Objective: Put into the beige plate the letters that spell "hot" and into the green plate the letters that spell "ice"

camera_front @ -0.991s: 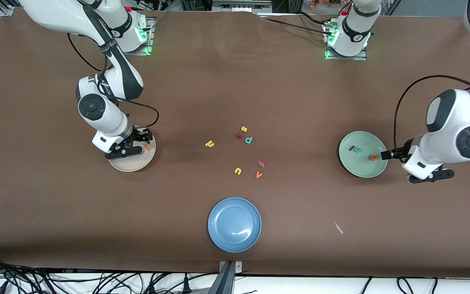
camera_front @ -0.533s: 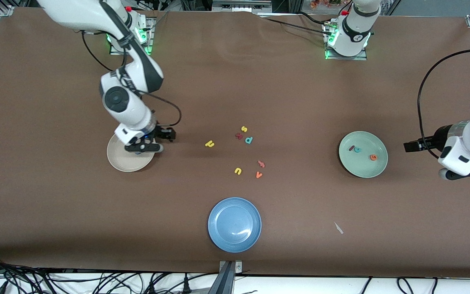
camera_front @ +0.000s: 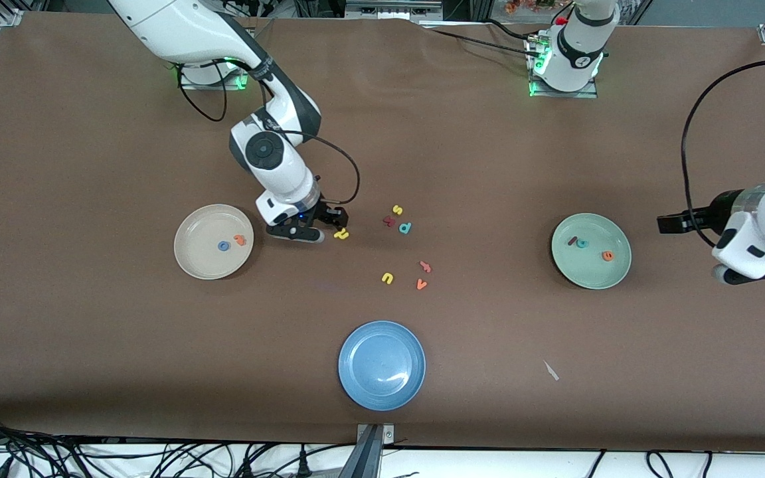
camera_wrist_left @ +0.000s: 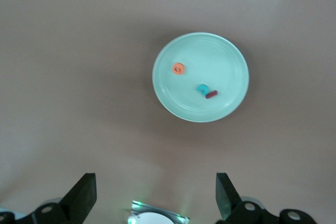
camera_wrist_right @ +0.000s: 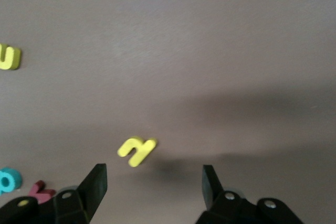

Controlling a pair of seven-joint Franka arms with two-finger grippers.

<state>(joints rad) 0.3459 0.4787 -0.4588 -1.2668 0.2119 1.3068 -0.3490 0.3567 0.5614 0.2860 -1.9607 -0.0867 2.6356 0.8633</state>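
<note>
The green plate (camera_front: 591, 250) holds the dark red i (camera_front: 573, 240), teal c (camera_front: 582, 243) and orange e (camera_front: 607, 255). The beige plate (camera_front: 213, 241) holds the blue o (camera_front: 223, 245) and orange t (camera_front: 241, 239). The right gripper (camera_front: 331, 224) hangs open, empty, over the yellow h (camera_front: 340, 234) on the table. The left gripper (camera_wrist_left: 155, 195) waits wide open, empty, toward its end of the table.

Three plates (camera_front: 213, 265), twelve foam letters (camera_front: 340, 234)

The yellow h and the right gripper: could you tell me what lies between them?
Only bare brown table: in the right wrist view the yellow h lies just ahead of the open right gripper, untouched.
</note>
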